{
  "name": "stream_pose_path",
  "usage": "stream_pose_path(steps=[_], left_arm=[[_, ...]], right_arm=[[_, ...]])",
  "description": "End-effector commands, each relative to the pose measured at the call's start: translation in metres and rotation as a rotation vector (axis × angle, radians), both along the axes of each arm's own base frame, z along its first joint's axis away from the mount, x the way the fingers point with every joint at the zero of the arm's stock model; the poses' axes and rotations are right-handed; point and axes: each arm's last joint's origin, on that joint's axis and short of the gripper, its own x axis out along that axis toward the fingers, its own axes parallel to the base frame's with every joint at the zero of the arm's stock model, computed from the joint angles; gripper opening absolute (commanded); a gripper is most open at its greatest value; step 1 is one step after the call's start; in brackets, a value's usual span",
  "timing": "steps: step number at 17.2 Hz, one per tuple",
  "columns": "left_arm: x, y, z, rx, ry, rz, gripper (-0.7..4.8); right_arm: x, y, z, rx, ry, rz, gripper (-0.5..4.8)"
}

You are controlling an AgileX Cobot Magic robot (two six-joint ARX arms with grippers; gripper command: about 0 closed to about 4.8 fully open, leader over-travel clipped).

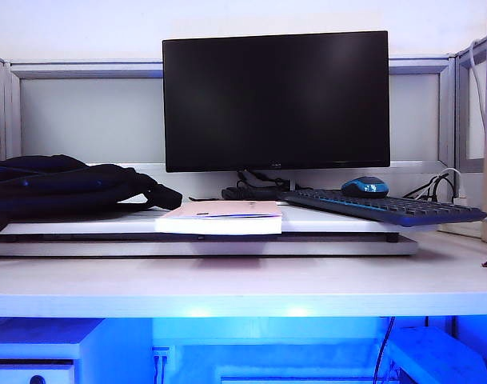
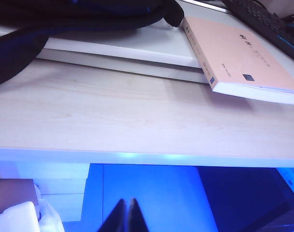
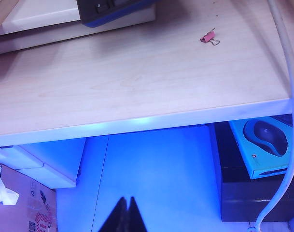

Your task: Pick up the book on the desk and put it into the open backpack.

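The pinkish-white book (image 1: 221, 217) lies flat on the white raised board (image 1: 339, 224) in the middle of the desk (image 1: 227, 284), its front edge overhanging the board. In the left wrist view the book (image 2: 238, 60) shows its cover and white page edges. The black backpack (image 1: 59, 188) slumps on the board's left end, a strap reaching to the book; the backpack (image 2: 64, 24) shows beside the book. My left gripper (image 2: 126, 203) is shut and empty, hanging in front of the desk's edge. My right gripper (image 3: 126, 200) is shut and empty too, also in front of the desk (image 3: 137, 82). Neither shows in the exterior view.
A black monitor (image 1: 275, 100) stands behind the book. A dark keyboard (image 1: 379, 206) and a blue mouse (image 1: 365, 186) lie at the right. A small pink clip (image 3: 208, 37) rests on the desk's right part. Boxes (image 3: 262, 147) sit under the desk, and a white cable (image 3: 287, 96) hangs across its front edge.
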Motion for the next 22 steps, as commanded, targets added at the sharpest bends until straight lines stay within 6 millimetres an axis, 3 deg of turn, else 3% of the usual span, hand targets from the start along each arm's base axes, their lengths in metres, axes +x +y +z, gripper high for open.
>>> stream_pose_path(steps=[1,11,13,15,17,18,20,22], left_arm=[[0.000,0.000,-0.001,0.002,0.003,-0.004,0.21],[0.001,0.003,0.000,0.031,-0.010,0.088,0.21],[0.003,0.001,0.012,0.015,-0.136,0.024,0.31],[0.004,0.000,0.022,0.011,-0.239,-0.012,0.41],[0.003,0.000,0.028,-0.024,-0.284,-0.018,1.89],[0.003,0.000,0.030,-0.069,-0.290,-0.018,3.29],[0.003,-0.002,0.031,-0.172,-0.270,-0.050,4.79],[0.002,-0.003,0.032,-0.235,-0.250,-0.090,4.79]], right_arm=[[0.000,0.000,-0.001,0.000,-0.002,0.000,-0.05],[0.000,0.000,-0.001,0.000,-0.005,0.000,-0.05],[0.002,0.000,0.004,0.005,-0.054,0.007,-0.04],[0.003,0.001,0.008,0.008,-0.103,0.011,0.31],[0.005,0.001,0.013,0.017,-0.150,0.029,0.89],[0.005,0.002,0.016,0.022,-0.178,0.041,1.25],[0.006,0.003,0.022,0.052,-0.238,0.082,1.78],[0.007,0.003,0.027,0.119,-0.276,0.078,2.33]])
